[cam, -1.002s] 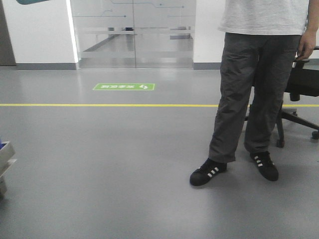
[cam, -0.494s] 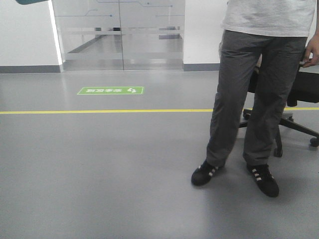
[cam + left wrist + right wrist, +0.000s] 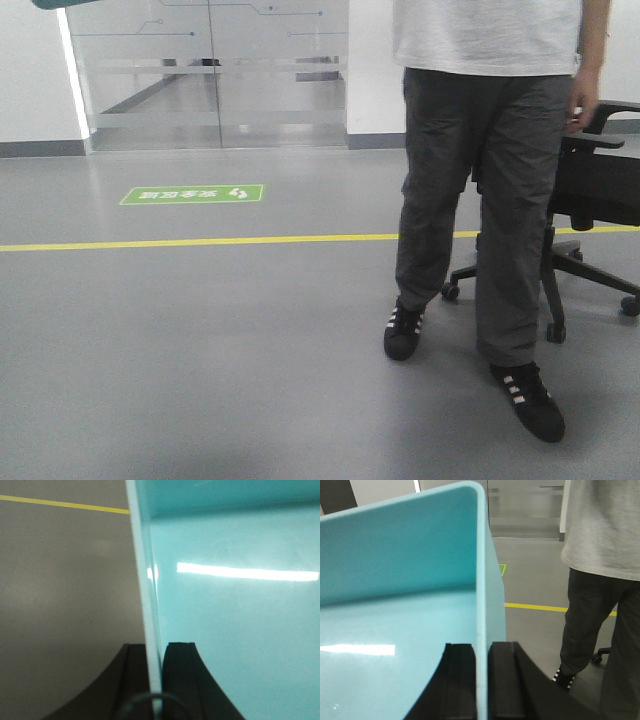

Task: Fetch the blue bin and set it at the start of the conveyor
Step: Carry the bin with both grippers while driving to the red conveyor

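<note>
— Which step was that?
— The carry, I'd say. Both claws held the blue bin (image 3: 400, 630) above the floor. The left claw (image 3: 156, 655) pinched one thin wall and the right claw (image 3: 482, 655) another, each nearly closed on the plastic.
— And the conveyor start?
— Nowhere in view, only grey floor, a yellow line (image 3: 200, 241) and a man (image 3: 490, 180) beside an office chair (image 3: 600, 190). Next it needed to steer round him and find the belt.
— How did the bin look?
— Pale aqua, glossy, smooth-walled, empty where I could see
</note>
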Robot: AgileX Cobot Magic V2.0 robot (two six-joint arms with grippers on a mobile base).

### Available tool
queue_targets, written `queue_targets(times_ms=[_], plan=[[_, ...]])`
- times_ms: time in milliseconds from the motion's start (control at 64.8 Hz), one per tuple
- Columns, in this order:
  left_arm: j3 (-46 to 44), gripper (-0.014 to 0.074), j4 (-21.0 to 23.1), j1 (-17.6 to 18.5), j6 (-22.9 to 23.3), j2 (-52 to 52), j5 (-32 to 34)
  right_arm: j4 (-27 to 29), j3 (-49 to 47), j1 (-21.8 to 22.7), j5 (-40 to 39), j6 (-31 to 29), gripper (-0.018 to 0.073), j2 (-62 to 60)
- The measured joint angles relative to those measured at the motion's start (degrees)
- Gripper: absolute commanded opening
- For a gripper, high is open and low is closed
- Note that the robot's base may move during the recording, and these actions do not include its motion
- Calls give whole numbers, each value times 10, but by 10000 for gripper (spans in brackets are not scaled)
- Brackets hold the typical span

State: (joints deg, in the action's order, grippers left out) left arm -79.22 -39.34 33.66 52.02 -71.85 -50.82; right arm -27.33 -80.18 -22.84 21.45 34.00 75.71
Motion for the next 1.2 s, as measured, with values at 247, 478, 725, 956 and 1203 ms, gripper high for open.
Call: queue_targets(times_ms=[247,478,725,956,1203], plan=[[0,-111,0,0,0,0,0,-1,0,0,0,0,-162,0],[0,-111,0,0,0,0,-1,-1,0,0,0,0,-162,0],[0,-111,0,0,0,0,-1,-1,0,0,0,0,-162,0],[0,-111,-1,0,0,0,-1,-1,0,0,-1,0,-162,0],[0,-111,-7,0,0,0,-1,-1,0,0,-2,0,-162,0]])
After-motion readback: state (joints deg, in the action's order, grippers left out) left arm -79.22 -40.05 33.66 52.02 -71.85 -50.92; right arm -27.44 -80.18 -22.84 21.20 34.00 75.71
